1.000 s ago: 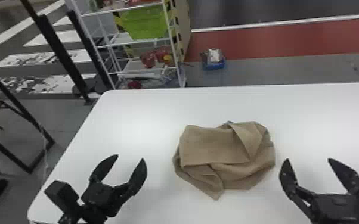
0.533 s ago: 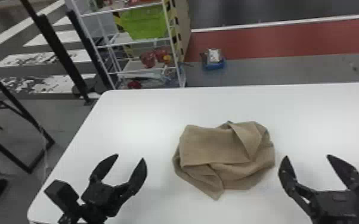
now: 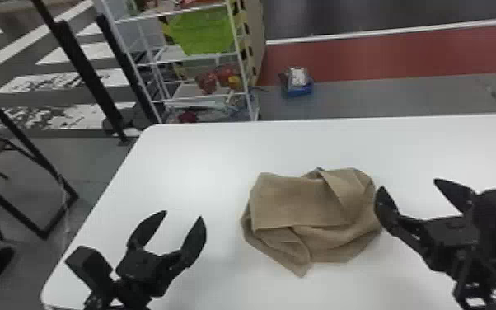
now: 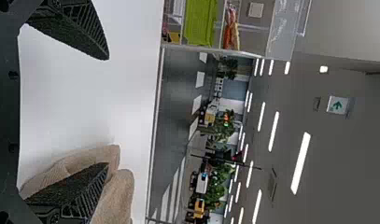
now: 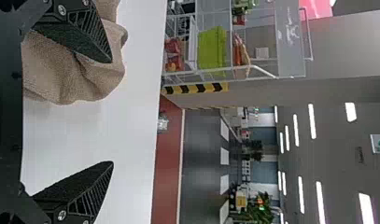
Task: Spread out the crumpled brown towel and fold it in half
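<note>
The brown towel (image 3: 300, 206) lies crumpled on the white table, with a loose fold across its top and one corner pointing toward the robot. To its left, my left gripper (image 3: 183, 213) stands open and apart from it. My right gripper (image 3: 408, 184) is open at the towel's right side; whether its left finger touches the cloth I cannot tell. In the left wrist view, the towel (image 4: 115, 196) appears behind one finger of the left gripper (image 4: 108, 112). The right wrist view has the towel (image 5: 101, 79) behind one finger of the right gripper (image 5: 112, 112).
The white table (image 3: 193, 165) extends around the towel, its left edge running past my left arm. Beyond its far edge stand a wire shelf (image 3: 195, 59) with a green bin (image 3: 204, 31) and a small blue box (image 3: 298, 88) on the floor.
My right gripper has moved left and a little away from the robot, closer to the towel. The left gripper and the towel have kept their places.
</note>
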Action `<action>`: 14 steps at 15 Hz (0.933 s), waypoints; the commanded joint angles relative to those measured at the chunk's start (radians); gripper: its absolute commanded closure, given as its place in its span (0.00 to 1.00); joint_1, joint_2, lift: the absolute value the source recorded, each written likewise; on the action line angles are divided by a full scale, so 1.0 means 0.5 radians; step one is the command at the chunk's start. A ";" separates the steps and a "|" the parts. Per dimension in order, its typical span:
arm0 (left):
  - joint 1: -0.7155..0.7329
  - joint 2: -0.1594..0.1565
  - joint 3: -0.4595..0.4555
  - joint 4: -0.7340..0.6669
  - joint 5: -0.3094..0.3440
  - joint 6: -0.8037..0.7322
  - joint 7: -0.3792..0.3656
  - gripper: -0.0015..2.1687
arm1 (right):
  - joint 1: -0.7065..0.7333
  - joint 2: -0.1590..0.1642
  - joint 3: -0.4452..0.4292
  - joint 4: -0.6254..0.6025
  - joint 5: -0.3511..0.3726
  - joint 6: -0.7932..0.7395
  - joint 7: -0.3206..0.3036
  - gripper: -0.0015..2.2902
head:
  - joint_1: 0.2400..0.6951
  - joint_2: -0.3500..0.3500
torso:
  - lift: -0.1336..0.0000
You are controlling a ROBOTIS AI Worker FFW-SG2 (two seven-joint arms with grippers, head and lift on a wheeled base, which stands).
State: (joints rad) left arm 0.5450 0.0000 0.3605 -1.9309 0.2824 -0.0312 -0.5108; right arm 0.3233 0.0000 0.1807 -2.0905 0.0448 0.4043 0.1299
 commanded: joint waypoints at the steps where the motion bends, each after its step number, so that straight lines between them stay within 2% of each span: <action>1: 0.002 -0.005 -0.003 -0.004 0.000 0.006 0.000 0.03 | -0.232 0.002 0.040 -0.013 -0.028 0.387 0.022 0.05 | 1.00 0.90 | 0.00; 4: 0.008 -0.005 0.003 -0.004 0.000 0.006 0.000 0.03 | -0.490 0.002 0.099 -0.010 -0.040 0.730 0.032 0.05 | 1.00 0.91 | 0.00; 8: 0.018 -0.005 0.015 -0.004 0.006 0.000 -0.003 0.03 | -0.822 0.002 0.136 0.048 -0.077 1.246 0.151 0.06 | 1.00 0.94 | 0.00; 10: 0.018 -0.005 0.018 0.002 0.009 0.000 -0.003 0.03 | -0.975 0.002 0.157 0.125 -0.096 1.411 0.167 0.06 | 1.00 0.95 | 0.00; 14: 0.021 -0.005 0.025 0.005 0.015 -0.006 -0.015 0.03 | -1.260 0.002 0.172 0.364 -0.280 1.608 0.167 0.06 | 1.00 0.96 | 0.00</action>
State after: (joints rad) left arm 0.5542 0.0000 0.3701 -1.9290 0.2876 -0.0315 -0.5182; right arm -0.2550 0.0000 0.2657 -1.9559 -0.0613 1.1757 0.2132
